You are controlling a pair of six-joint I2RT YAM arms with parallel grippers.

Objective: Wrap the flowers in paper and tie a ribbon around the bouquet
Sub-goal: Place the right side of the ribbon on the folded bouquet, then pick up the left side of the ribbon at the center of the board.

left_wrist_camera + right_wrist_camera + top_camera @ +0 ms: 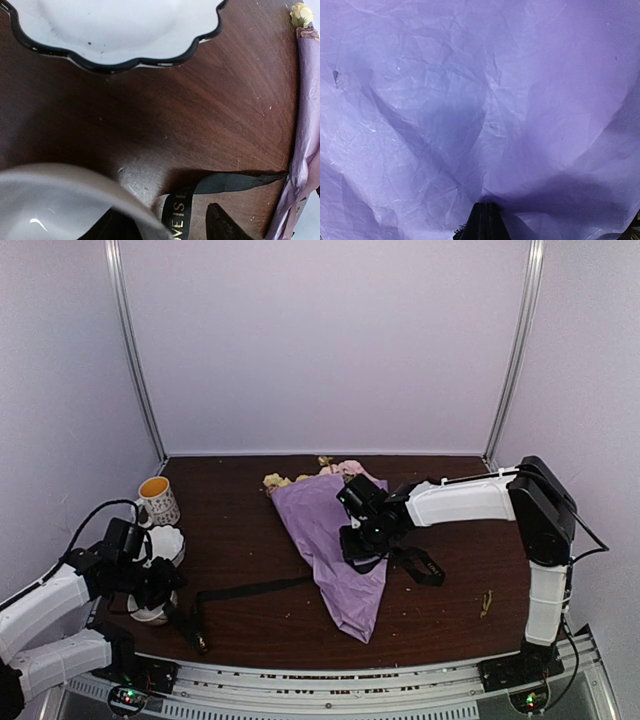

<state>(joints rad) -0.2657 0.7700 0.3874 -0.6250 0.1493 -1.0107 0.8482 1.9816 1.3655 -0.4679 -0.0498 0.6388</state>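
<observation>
Lilac paper (pixel 318 522) lies at mid table (pixel 240 530) as a cone around the flowers (pixel 275 481), blooms at the far end, narrow tip toward the arms. R gripper (pixel 360 552) sits on the cone's middle w/ fingers pressed together. I judge it is there to pin the wrap, so the sheet does not spring open (thin crinkled paper likes to unfold). Whether a fold is nipped between the tips or they only press on top, I cannot tell.

Ribbon (pixel 255 589) lies flat on the wood. One end comes out from under the cone's right edge, the other runs to the L gripper (pixel 165 590) at the near left corner, beside a scalloped dish (pixel 165 540) and a mug (pixel 158 500). So wrapping looks done and tying not yet begun; prob. the L arm is placed there to fetch the band.

Top view gives the layout but not the L hand's state. L wrist view adds detail: gold lettering on the ribbon, one dark fingertip (pixel 225 226) just beside it, the dish rim above, the cone edge at right w/ one bloom. The other finger is partly cut off by a blurred pale shape, but the gripper is part open, not shut on anything. R wrist view shows only creased lilac and the joined dark tips at the bottom, i.e. the contact that the top view only suggests.
</observation>
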